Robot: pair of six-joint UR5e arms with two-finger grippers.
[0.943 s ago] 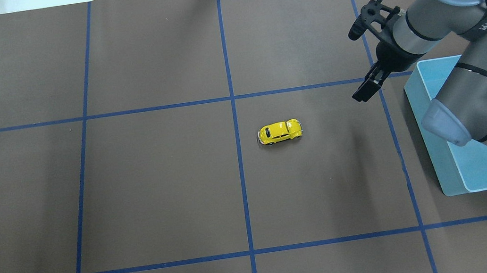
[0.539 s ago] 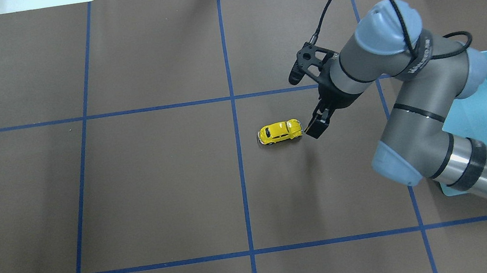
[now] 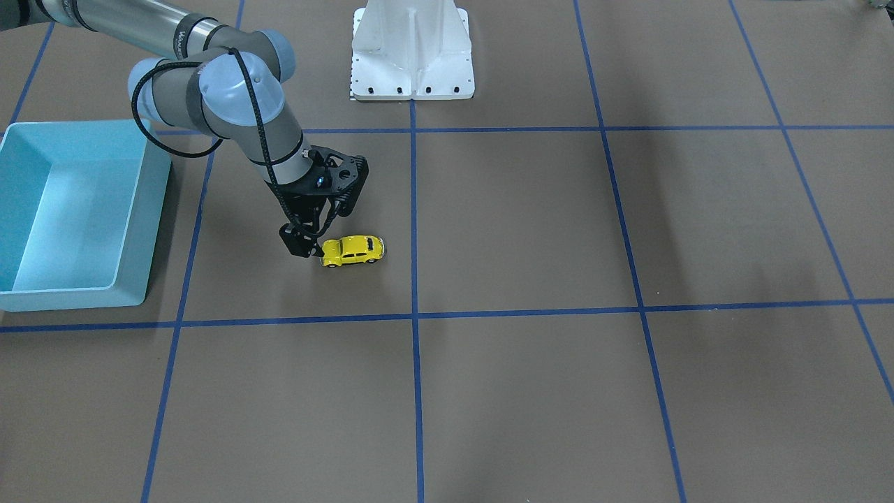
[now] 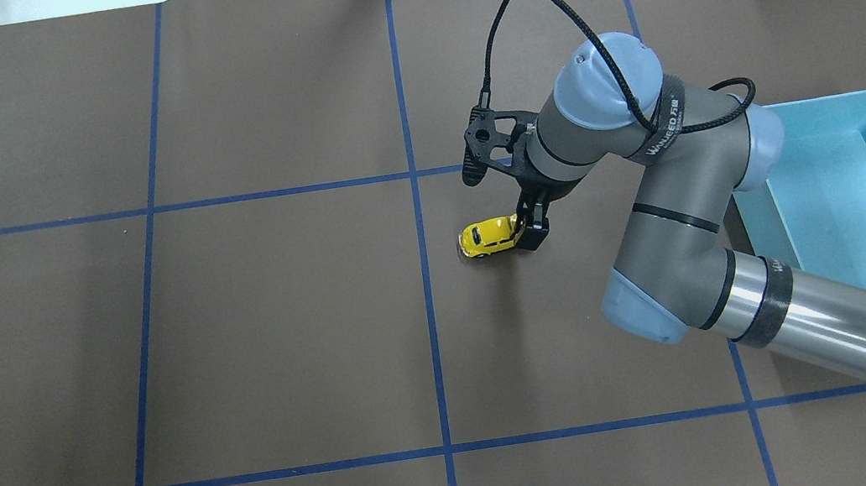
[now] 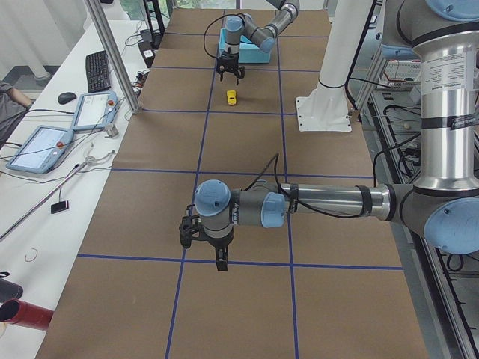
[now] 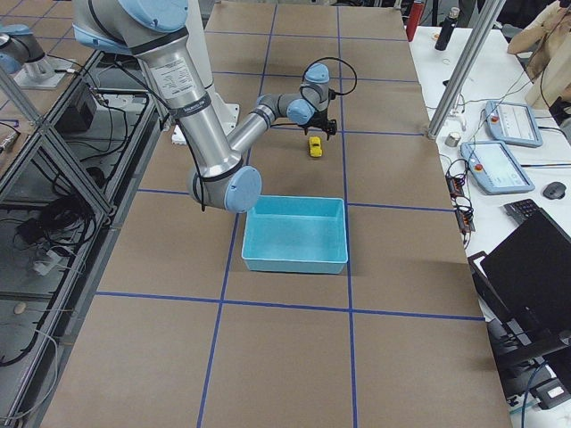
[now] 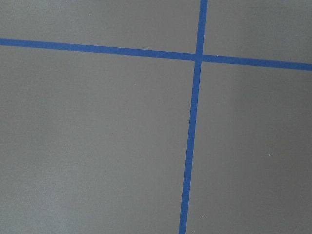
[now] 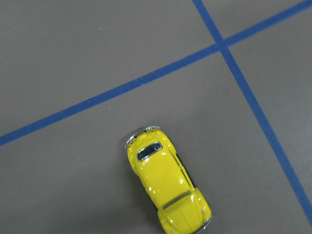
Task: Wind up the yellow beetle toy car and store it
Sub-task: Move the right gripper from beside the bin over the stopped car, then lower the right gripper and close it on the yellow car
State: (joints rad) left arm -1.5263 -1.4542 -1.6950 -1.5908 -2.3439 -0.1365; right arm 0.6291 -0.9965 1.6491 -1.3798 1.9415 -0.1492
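A tiny glossy bright-yellow beetle-shaped toy car (image 4: 491,236) stands on its wheels on the brown paper-covered surface (image 4: 286,340), just beside the central blue tape line (image 4: 428,294). The right gripper (image 4: 531,234) hangs low at one end of the car, and its fingers are apart. A light-blue rectangular plastic bin (image 4: 845,219) sits well apart. The left gripper (image 5: 218,258) hovers above bare surface, its state unclear.

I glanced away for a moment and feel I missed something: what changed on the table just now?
The right gripper swung from beside the light-blue plastic bin across the table and came down at one end of the small glossy yellow beetle-shaped toy car. It is open and does not grip the car. Car and bin stayed put.
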